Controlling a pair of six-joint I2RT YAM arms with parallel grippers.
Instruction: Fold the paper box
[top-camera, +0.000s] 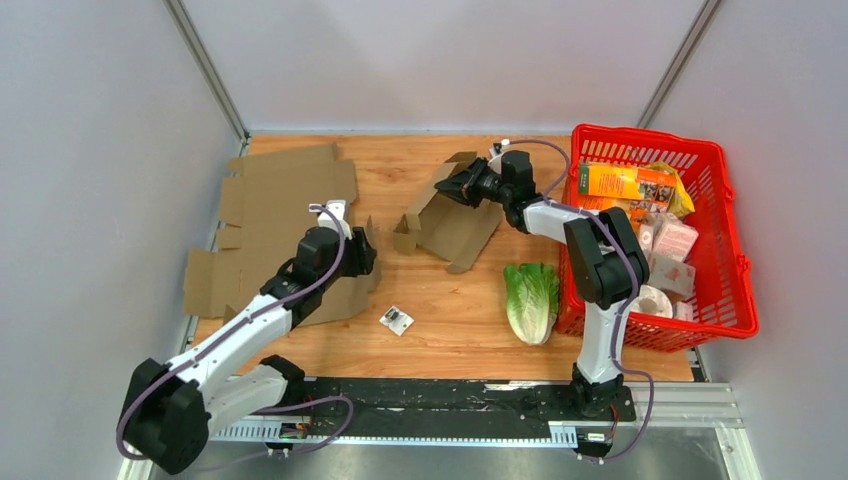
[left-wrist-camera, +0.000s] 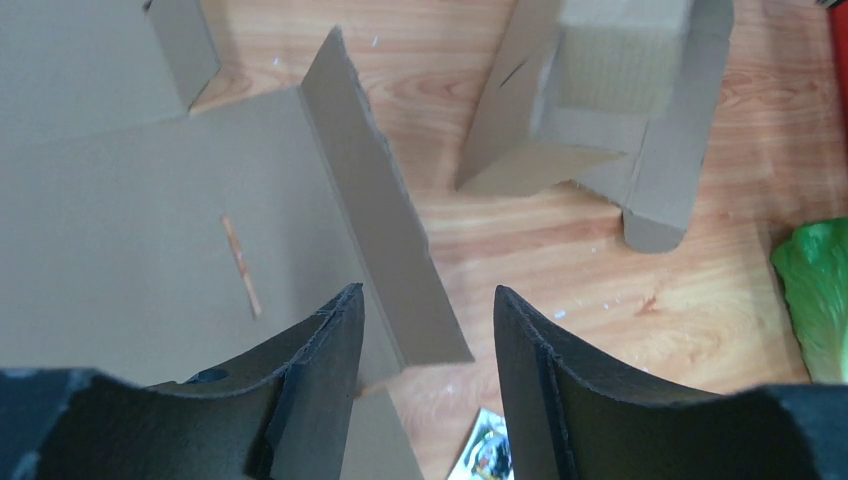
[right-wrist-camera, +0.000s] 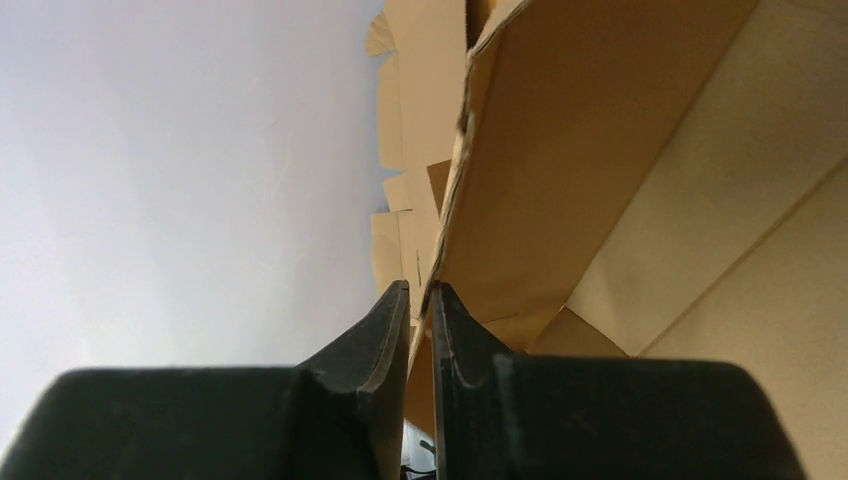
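Item: paper box (top-camera: 455, 225), brown cardboard, half formed, lying on the wooden table (top-camera: 450, 330) with one wall raised and the other flaps splayed flat and unlocked. That raised wall sits between the fingertips of the right gripper (right-wrist-camera: 420, 300), whose fingers are clamped almost together on its thin top edge, the rest of the box spreading out beyond and below them. Left gripper (left-wrist-camera: 425, 295): fingers apart, holding nothing, hovering over a separate stack of flat cardboard (top-camera: 285, 200), one upturned flap of which stands just ahead of the fingertips; the box lies well beyond them, out of reach for now. Risks, as judged from here: the pinch is narrow and high on a single wall, so a pull may slip off the edge, crease it, or drag the whole box across the table, since nothing pins the base. The open fingers are nearer to the spare cardboard than to the box and may catch that flap instead. Also present: a lettuce (top-camera: 530, 300) near the box on the side away from the right fingertips, a red basket (top-camera: 735, 250) of groceries behind that gripper, and a small packet (top-camera: 397, 320).
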